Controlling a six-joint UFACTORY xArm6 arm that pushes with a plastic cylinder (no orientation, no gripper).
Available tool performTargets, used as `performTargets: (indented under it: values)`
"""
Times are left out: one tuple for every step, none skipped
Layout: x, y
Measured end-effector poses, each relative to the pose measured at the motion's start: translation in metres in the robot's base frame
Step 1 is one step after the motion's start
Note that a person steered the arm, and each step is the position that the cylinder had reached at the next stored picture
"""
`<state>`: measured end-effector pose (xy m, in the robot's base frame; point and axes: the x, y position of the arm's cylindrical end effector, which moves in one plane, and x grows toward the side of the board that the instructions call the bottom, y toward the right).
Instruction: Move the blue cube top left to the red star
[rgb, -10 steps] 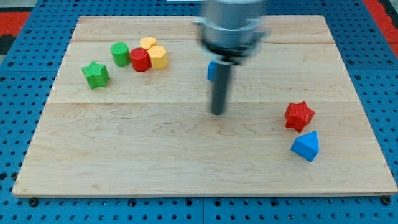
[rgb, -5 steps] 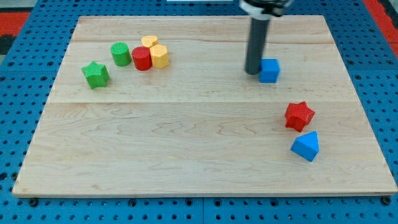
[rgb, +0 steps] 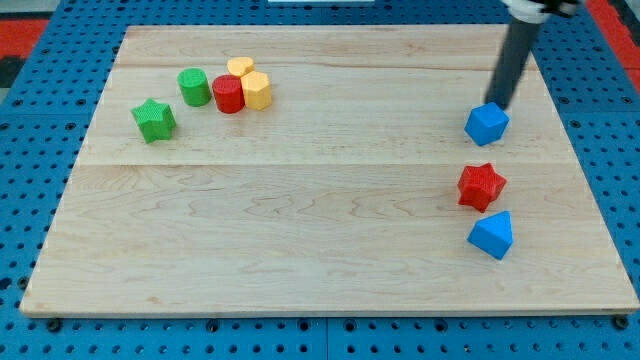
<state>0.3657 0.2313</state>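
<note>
The blue cube (rgb: 486, 124) lies on the wooden board (rgb: 300, 220) at the view's right, directly above the red star (rgb: 481, 186) with a small gap between them. My tip (rgb: 497, 104) is at the cube's top right edge, touching it or nearly so. The rod slants up to the view's top right.
A blue triangular block (rgb: 492, 235) lies just below the red star. At the top left a green star (rgb: 154, 120), a green cylinder (rgb: 194, 87), a red cylinder (rgb: 227, 95) and two yellow blocks (rgb: 250, 85) cluster together.
The blue cube has been pushed from the board's middle top to the right, to just above the red star. My tip moved right with it, from its left side to its top right.
</note>
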Motion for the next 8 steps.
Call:
performTargets:
  values:
    - [0.02,-0.013]
    - [-0.002,-0.029]
    - [-0.004,-0.052]
    - [0.031,-0.059]
    - [0.034,-0.049]
    - [-0.018,-0.159]
    - [-0.013,-0.297]
    - [0.027,-0.366]
